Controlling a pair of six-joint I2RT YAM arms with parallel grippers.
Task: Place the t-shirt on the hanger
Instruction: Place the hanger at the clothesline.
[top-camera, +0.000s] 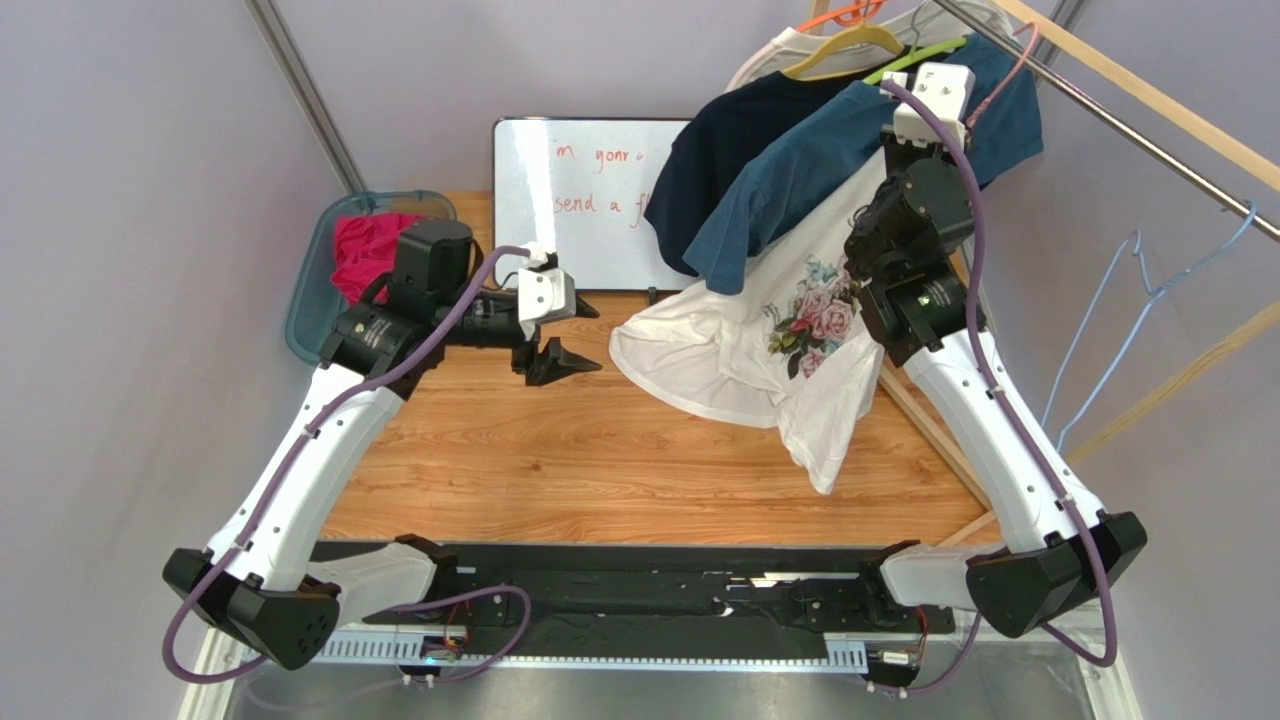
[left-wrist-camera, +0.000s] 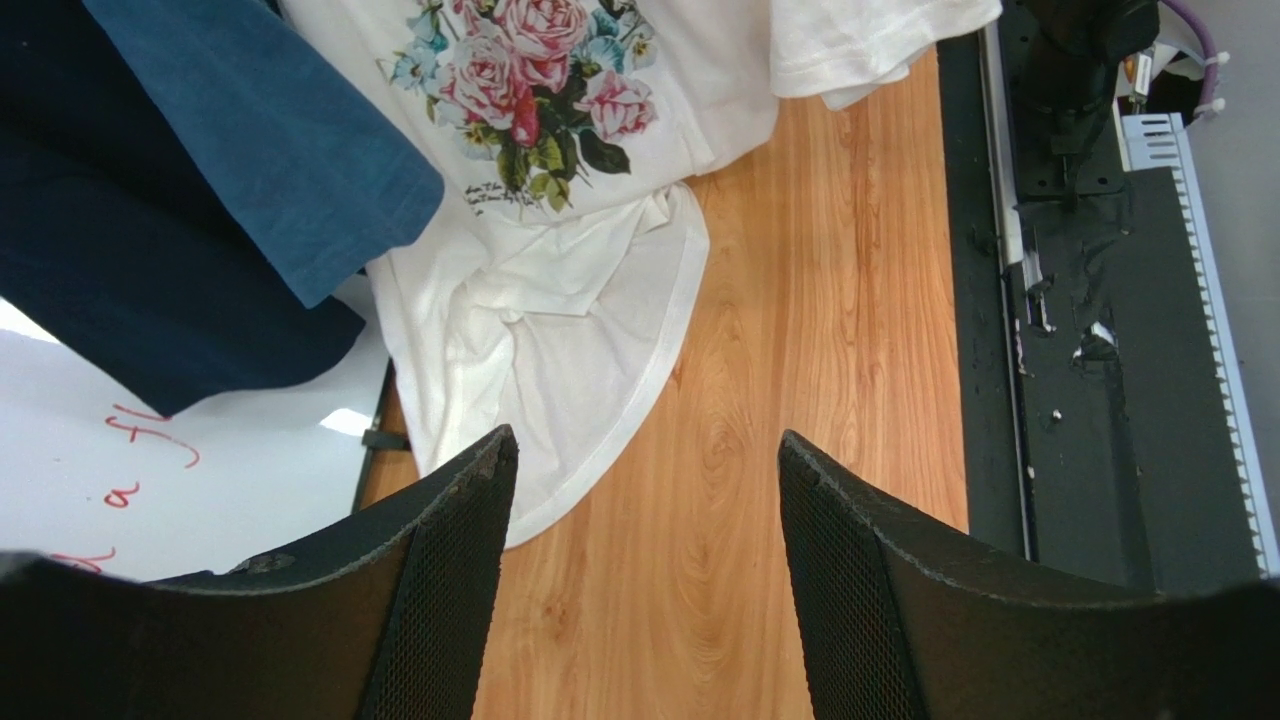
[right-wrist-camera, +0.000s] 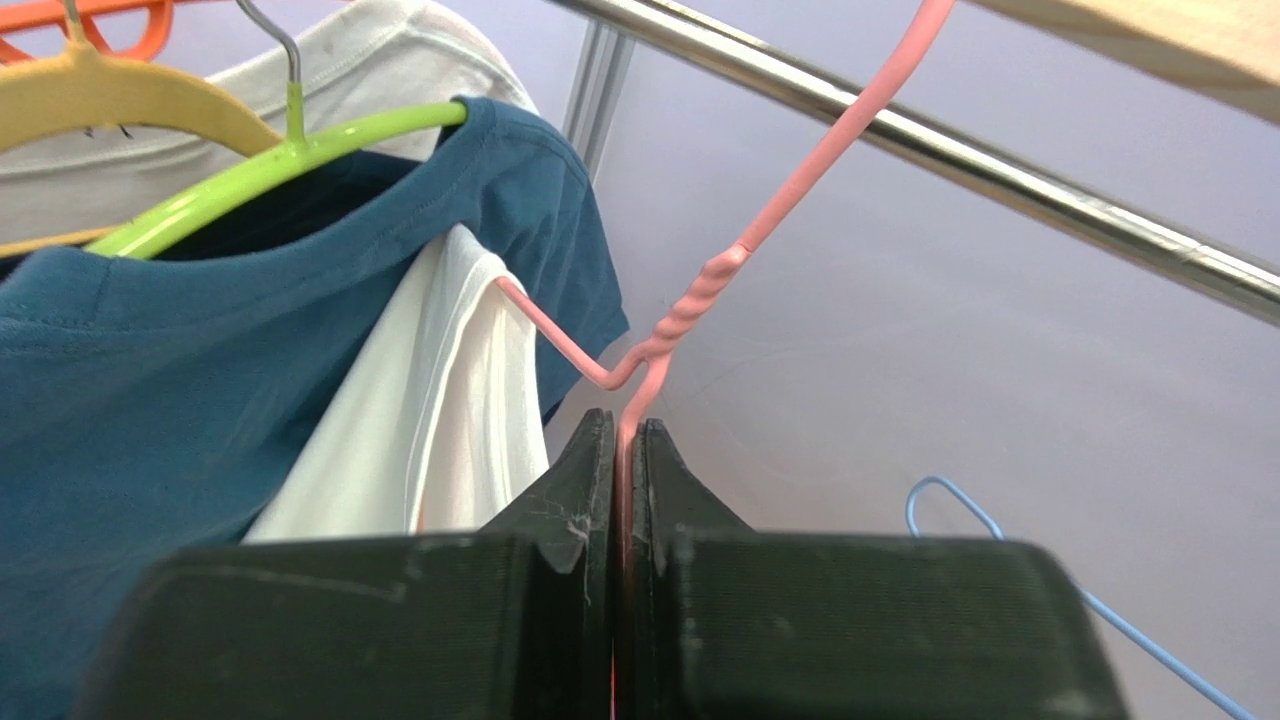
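Observation:
The white t-shirt (top-camera: 751, 353) has a rose print with small dark script under it. It hangs from the upper right and its lower part lies crumpled on the wooden table (top-camera: 601, 465); it also shows in the left wrist view (left-wrist-camera: 556, 300). The pink wire hanger (right-wrist-camera: 684, 308) has one arm running into the shirt's white fabric (right-wrist-camera: 451, 405), and its hook rises toward the metal rail (right-wrist-camera: 902, 128). My right gripper (right-wrist-camera: 625, 428) is shut on the hanger's wire just below the twisted neck, high at the rack (top-camera: 920, 83). My left gripper (left-wrist-camera: 646, 450) is open and empty over bare table, left of the shirt's hem (top-camera: 559, 360).
A teal-blue shirt (top-camera: 842, 158) on a lime-green hanger (right-wrist-camera: 271, 173) and a navy shirt (top-camera: 721, 135) hang beside the white one. A whiteboard (top-camera: 586, 195) stands at the back, and a bin with red cloth (top-camera: 361, 255) sits back left. A light blue hanger hangs at the right.

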